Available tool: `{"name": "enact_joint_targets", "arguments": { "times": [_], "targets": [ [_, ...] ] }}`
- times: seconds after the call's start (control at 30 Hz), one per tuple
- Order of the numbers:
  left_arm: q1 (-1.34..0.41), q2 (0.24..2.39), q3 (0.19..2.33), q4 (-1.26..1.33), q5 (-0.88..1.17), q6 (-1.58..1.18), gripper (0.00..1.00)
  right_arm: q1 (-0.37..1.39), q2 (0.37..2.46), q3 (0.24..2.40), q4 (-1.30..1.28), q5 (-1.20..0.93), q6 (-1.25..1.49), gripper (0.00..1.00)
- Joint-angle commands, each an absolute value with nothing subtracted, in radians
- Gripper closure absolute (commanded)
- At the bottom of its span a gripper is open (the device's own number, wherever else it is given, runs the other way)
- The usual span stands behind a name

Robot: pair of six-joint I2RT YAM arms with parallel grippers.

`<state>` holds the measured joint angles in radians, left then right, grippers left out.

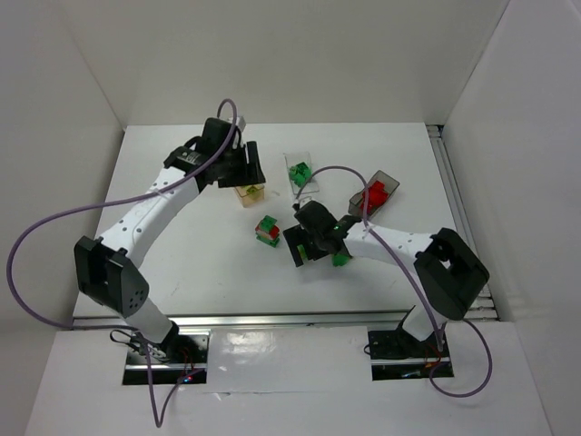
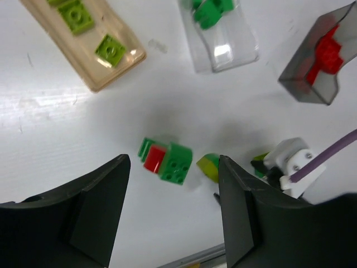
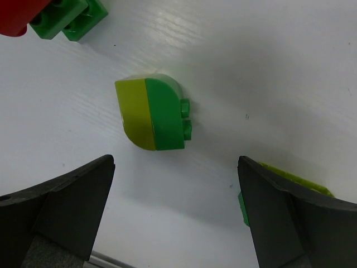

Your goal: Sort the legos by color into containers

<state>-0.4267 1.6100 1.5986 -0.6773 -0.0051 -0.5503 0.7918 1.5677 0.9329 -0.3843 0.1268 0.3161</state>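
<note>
Hovering wide open, right fingers over two-colour lego, left fingers parted, empty.

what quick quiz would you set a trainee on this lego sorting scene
1. True or false: the red lego lies in the dark grey bin.
2. The two-colour piece below the open right hand is: A red and green; B yellow-green and green; C all red.
3. Which bin holds the green legos?
Key: 1 true; 2 B; 3 the clear bin.
</note>
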Motion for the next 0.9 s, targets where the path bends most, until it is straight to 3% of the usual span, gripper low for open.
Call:
{"name": "enact_joint_targets", "arguments": {
  "times": [0.0, 0.27, 0.37, 0.4, 0.53, 0.7, 0.87],
  "targets": [
    [-0.419, 1.568, 1.505, -0.695, 0.011, -0.526, 0.27, 0.795, 1.594, 0.962, -0.267, 0.137, 0.253, 0.02],
    [-0.387, 1.508, 1.437, -0.695, 0.086, -0.526, 0.28, 0.785, 1.695, 0.962, -0.147, 0.098, 0.244, 0.23],
    [-0.361, 1.499, 1.437, -0.695, 0.109, -0.517, 0.28, 0.785, 1.707, 0.962, -0.137, 0.089, 0.244, 0.36],
    [-0.351, 1.499, 1.428, -0.695, 0.141, -0.517, 0.28, 0.785, 1.707, 0.962, -0.137, 0.089, 0.244, 0.48],
    [-0.313, 1.508, 1.419, -0.686, 0.274, -0.508, 0.28, 0.785, 1.580, 0.921, -0.137, 0.114, 0.253, 0.70],
    [-0.324, 1.548, 1.410, -0.593, 0.646, -0.499, 0.22, 0.776, 1.286, 0.790, -0.107, 0.114, 0.235, 0.72],
    [-0.362, 1.607, 1.376, -0.453, 0.857, -0.525, 0.13, 0.776, 1.144, 0.767, -0.169, 0.114, 0.225, 0.71]
  ]
}}
